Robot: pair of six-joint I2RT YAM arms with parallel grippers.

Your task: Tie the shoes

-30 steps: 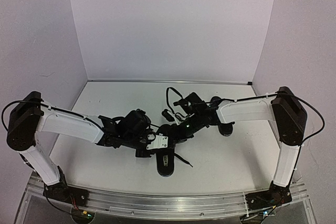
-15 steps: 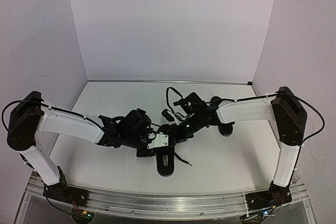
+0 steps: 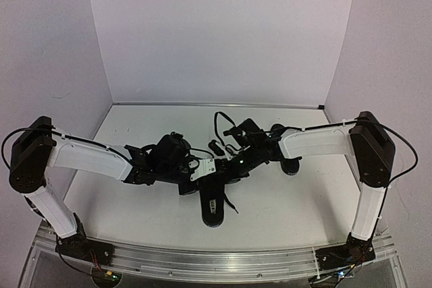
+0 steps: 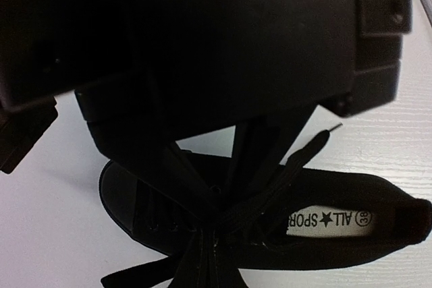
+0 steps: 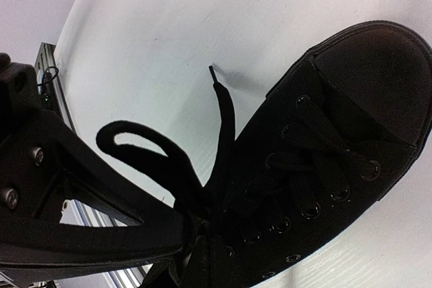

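The shoe lies low centre in the top view. My left gripper has just clamped shut on its lace and shifted up-frame. The right gripper pinches the loop base. I judge the knot is still being formed. The second shoe waits right of centre, partly under the right arm. Both wrists crowd the knot.
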